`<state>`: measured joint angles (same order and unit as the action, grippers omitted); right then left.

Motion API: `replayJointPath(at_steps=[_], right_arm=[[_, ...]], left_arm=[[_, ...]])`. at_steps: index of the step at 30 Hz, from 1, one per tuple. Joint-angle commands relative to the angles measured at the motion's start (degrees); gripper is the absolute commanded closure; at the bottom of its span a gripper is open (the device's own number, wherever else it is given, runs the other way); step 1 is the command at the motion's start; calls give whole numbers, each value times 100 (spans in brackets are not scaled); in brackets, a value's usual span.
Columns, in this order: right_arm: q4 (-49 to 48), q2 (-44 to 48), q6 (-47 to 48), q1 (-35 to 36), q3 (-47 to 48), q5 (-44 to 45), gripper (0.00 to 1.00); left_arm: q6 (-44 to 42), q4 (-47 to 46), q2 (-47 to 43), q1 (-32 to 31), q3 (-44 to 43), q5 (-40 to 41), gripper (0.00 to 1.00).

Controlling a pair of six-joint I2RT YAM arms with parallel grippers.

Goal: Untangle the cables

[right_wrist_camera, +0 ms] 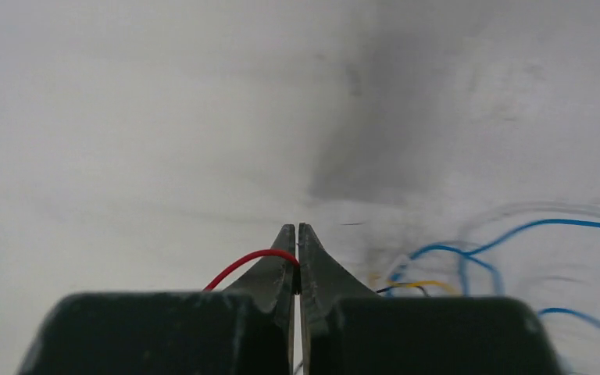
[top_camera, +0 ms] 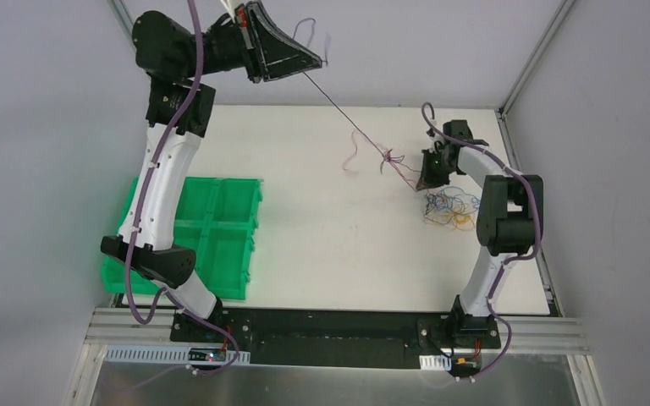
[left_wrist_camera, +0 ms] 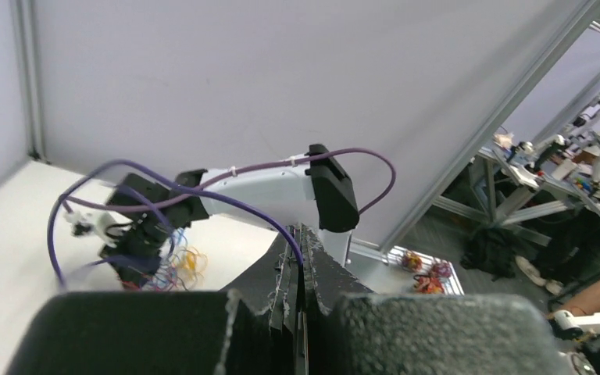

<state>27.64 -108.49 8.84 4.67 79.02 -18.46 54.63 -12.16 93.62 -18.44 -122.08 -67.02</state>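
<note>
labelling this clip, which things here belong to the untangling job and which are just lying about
Job: cable tangle; taut cable in the shut left gripper; red cable in the shut right gripper.
Lying about: green divided bin.

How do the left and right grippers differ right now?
The left gripper hangs high in the air; the right gripper sits low beside the tangle. The left pinches a purple wire; the right pinches a red wire. Both are shut.
</note>
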Motion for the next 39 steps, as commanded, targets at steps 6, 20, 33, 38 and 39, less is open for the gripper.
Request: replayJointPath(at_steps=[6,20,33,38,39], right_arm=[[152,-689,1475,-587,179,2007,100],[-38,-1118,1801,-816,320,2624,100],[1307,607,1840,-818,33,-443,96],[2172,475,1684,-835,774,181,51],[2406,466,1720,-863,885,183,45]], left_arm=[[789,-1255,-282,682,-577,151,100],[1371,-1761,-722,1869,-908,491,100],[-26,991,-774,1390,2330,1306,100],[-1554,2774,455,960,2096,1882,100],[-1753,2947,648,949,2123,1980,95]])
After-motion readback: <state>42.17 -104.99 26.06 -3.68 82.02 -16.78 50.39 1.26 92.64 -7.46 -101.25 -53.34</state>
